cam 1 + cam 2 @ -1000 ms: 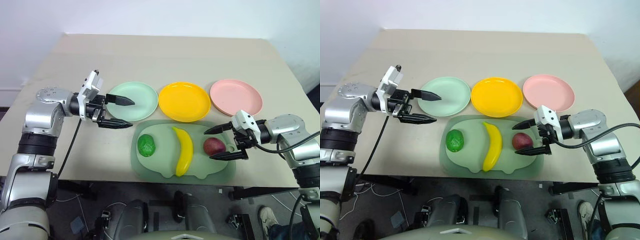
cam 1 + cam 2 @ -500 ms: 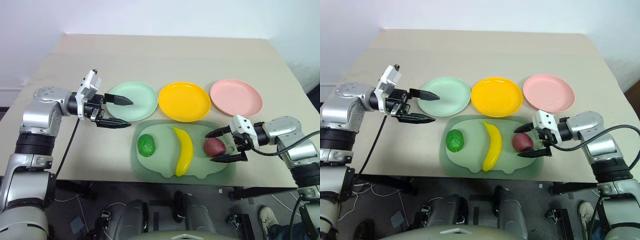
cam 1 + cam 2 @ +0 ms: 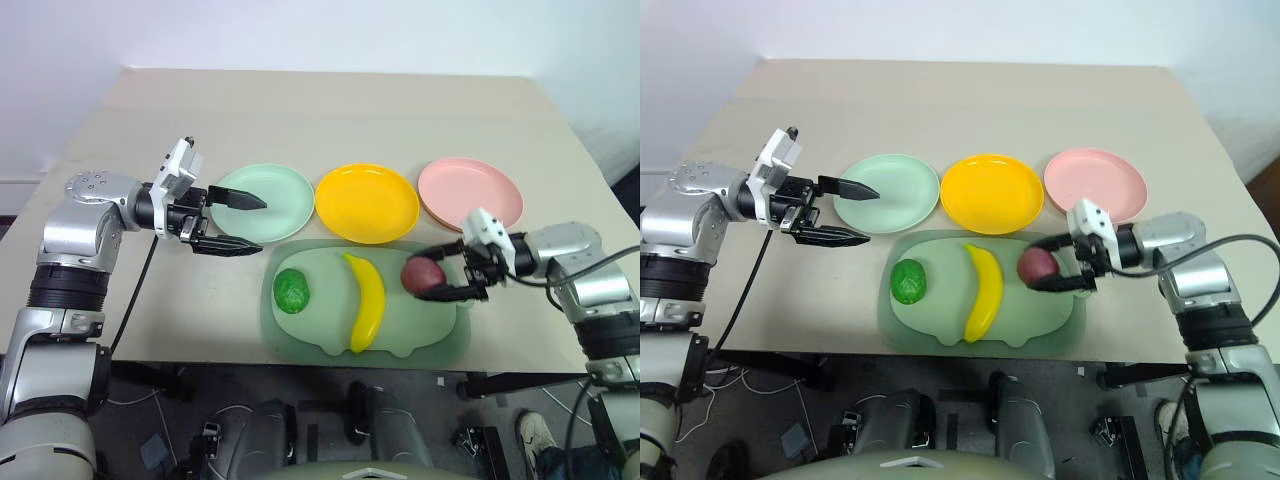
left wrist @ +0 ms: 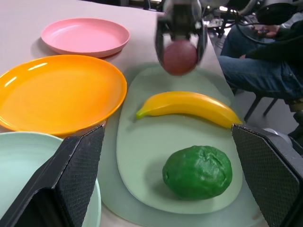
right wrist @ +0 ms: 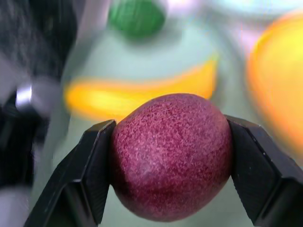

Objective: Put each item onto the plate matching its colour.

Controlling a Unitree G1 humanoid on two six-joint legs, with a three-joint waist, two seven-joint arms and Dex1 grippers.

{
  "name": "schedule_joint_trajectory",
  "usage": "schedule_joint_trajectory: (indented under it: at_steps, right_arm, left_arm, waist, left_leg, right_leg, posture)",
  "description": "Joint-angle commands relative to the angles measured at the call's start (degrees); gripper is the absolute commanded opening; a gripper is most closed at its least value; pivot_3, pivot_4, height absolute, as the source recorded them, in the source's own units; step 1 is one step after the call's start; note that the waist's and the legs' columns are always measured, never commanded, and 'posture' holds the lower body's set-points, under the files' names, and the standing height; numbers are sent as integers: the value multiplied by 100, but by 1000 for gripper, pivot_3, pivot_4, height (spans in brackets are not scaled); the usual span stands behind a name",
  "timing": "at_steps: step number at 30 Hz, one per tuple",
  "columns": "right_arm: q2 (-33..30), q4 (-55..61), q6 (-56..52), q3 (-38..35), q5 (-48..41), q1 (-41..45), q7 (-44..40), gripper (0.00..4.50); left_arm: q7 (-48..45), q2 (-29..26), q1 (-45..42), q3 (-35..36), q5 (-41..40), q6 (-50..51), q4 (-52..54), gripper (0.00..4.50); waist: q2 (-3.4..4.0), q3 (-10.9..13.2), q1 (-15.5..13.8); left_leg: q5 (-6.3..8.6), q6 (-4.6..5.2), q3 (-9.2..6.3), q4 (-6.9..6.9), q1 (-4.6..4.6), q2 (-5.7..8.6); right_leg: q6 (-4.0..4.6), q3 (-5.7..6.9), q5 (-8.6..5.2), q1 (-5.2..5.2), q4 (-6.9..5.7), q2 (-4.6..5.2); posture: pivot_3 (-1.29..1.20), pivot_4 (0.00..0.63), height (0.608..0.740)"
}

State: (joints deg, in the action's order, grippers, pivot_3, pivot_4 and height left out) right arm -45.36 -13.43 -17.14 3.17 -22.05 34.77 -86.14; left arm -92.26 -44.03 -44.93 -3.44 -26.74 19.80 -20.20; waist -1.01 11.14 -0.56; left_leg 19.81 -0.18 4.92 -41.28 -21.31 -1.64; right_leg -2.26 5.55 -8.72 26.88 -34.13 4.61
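The right gripper [image 3: 447, 274] has its two black fingers clamped on either side of the maroon fruit [image 3: 421, 275], and the fruit looks to hang just clear of the pale-green tray [image 3: 300, 330], over the tray's right end. So the step in hand, as I read it, is carrying the red piece off to its plate. The pink plate [image 3: 470, 192] sits just beyond the tray's far right corner, near the gripper, so the next move calls for a short carry away from the tray and over that plate's rim, then a lowering before the fingers let go. The banana [image 3: 368, 300] lies along the middle of the tray and the bumpy green fruit [image 3: 292, 291] at its left end. The left gripper [image 3: 238, 222] hovers with fingers spread wide and empty beyond the tray's far left corner, over the near edge of the mint plate [image 3: 280, 190]. The yellow plate [image 3: 368, 203] lies just beyond the tray's middle.
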Motion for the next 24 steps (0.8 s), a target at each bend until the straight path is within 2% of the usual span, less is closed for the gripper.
schedule_joint_trajectory:
  at_steps: [1,3,7,9,13,18,24]
  right_arm:
    - [40,-299,-141,-423,-131,481,419,3136]
    - [152,-810,-23,-409,141,762,849,3136]
    - [454,-2442,1121,-267,1245,1479,2562,3136]
    - [501,-3121,1176,-287,1396,1790,2845,3136]
    - [493,-3894,1970,-153,1920,2104,3474,3136]
    - [512,-4451,2301,-160,2165,2328,3727,3136]
    - [553,-4856,2029,-385,1983,2524,3447,3136]
  left_arm:
    - [-20,-57,-106,144,-8,-6,89,4500]
    - [-19,-45,-117,142,-7,0,67,4500]
    - [-9,-40,-94,149,-7,11,69,4500]
    - [-10,-46,-85,160,-16,24,83,4500]
    - [-14,-71,-71,170,-17,37,99,4500]
    - [-4,-87,-55,189,-22,44,113,4500]
    - [5,-96,-37,202,-25,56,129,4500]
  waist:
    - [0,0,-6]
    - [-3,-2,-21]
    - [-5,-3,-6]
    - [-2,-1,-10]
    - [-1,-1,25]
    - [-1,0,77]
    - [0,0,144]
  left_leg:
    - [0,0,-1,1,0,-1]
    - [0,0,0,0,-2,0]
    - [0,1,3,-1,-1,4]
    - [0,0,3,3,-6,4]
    - [-1,-1,8,8,-10,4]
    - [-1,-1,8,10,-9,3]
    - [-1,-1,7,14,-8,1]
  right_leg:
    - [0,0,0,0,0,-1]
    - [0,0,0,-1,2,0]
    - [-1,-1,0,-2,2,4]
    - [0,-1,0,3,2,4]
    - [-1,-3,0,11,3,3]
    - [-1,-4,0,11,2,3]
    - [-1,-4,0,11,3,2]
  posture:
    - [0,150,740]
    - [0,150,740]
    - [0,150,740]
    - [0,150,740]
    - [0,150,740]
    - [0,150,740]
    - [0,150,740]
